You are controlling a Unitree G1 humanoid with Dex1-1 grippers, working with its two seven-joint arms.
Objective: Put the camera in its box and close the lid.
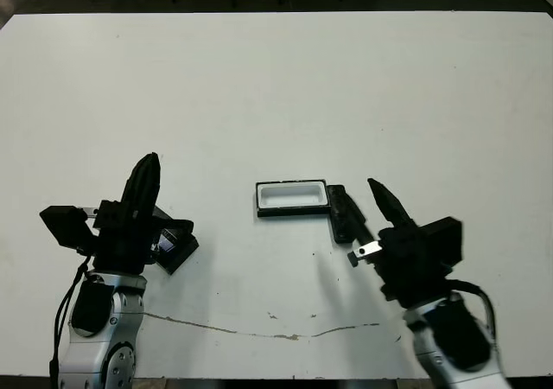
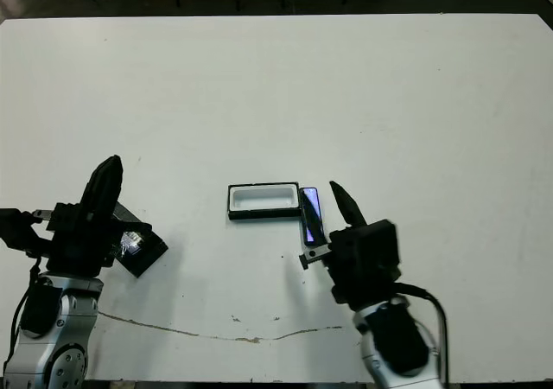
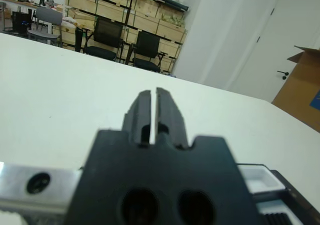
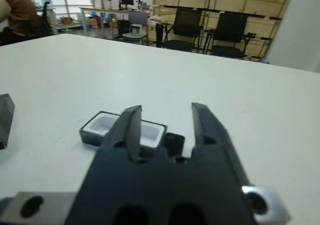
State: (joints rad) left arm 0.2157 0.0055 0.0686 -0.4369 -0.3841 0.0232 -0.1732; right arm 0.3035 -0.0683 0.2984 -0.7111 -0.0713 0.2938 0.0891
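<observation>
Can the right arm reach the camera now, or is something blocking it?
Probably yes. The right tool is open and sits just to the right of the camera, which lies flat on the table beside the box. Nothing stands between them.

The right gripper [image 1: 380, 200], a black two-fingered claw on a blocky black wrist, hovers with its pointed tip just beside the small slim black rectangular camera [image 1: 342, 213], which lies on the white table [image 1: 276, 95] directly to the tip's left. Left of the camera, touching its left side, sits the shallow rectangular box [image 1: 292, 197] with a black rim and white lining, empty and open. Well apart on the other side, the left gripper [image 1: 145, 181] points upward with its black fingers together, and the flat black lid [image 1: 177, 246] lies just beside its wrist, partly hidden behind it.
</observation>
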